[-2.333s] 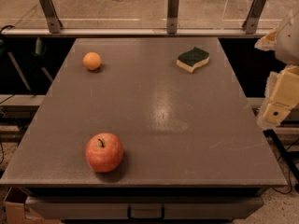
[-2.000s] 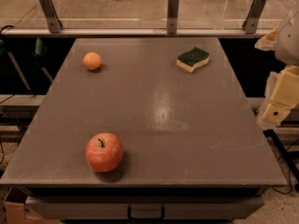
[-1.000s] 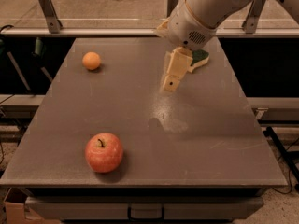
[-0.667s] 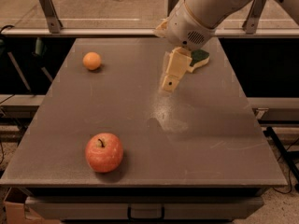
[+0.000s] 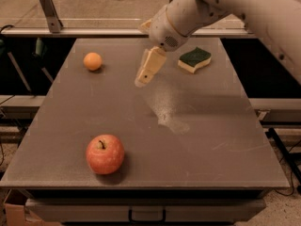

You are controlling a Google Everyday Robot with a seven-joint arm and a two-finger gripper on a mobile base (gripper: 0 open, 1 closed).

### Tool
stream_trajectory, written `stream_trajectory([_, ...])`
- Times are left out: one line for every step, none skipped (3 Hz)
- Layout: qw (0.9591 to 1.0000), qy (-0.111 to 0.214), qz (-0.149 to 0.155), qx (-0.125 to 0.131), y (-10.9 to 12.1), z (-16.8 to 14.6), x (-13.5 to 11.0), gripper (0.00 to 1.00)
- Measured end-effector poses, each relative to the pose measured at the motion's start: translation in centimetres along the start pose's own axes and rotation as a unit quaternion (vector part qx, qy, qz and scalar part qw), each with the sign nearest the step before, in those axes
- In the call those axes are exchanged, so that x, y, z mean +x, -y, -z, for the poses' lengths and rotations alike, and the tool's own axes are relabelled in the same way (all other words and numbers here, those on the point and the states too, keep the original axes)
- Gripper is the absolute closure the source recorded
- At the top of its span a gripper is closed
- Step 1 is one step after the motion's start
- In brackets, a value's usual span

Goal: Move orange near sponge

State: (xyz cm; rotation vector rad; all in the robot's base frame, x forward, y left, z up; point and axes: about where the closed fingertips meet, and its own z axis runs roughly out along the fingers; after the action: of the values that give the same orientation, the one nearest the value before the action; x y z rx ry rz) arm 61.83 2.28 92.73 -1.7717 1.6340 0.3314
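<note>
The small round orange [image 5: 92, 61] sits on the grey table [image 5: 207, 126] at the far left. The sponge [image 5: 194, 60], dark green on top with a pale yellow body, lies at the far right. My gripper [image 5: 142, 81] hangs above the table between them, right of the orange and left of the sponge, pointing down and to the left. It holds nothing. The white arm reaches in from the upper right.
A larger red apple [image 5: 105, 154] with a stem stands near the front left of the table. A metal rail with upright posts [image 5: 49, 8] runs along the far edge.
The arm has swung in from the right edge and over the table; in the last second the gripper moved further left, away from the sponge and toward the orange. The orange, sponge and apple have not moved.
</note>
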Motion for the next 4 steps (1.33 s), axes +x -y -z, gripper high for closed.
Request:
stream_trajectory([0.9983, 0.052, -0.015, 0.021, 3.5, -5.1, -0.2, 0.0])
stream_trajectory([0.9945, 0.084, -0.038, 0.05, 6.9, -9.6, -0.5, 0.0])
stream_trajectory([0.9897, 0.108, -0.071, 0.061, 9.2, -12.6, -0.7, 0.0])
stream_trajectory([0.9848, 0.134, -0.098, 0.052, 9.7, -14.9, -2.1, 0.0])
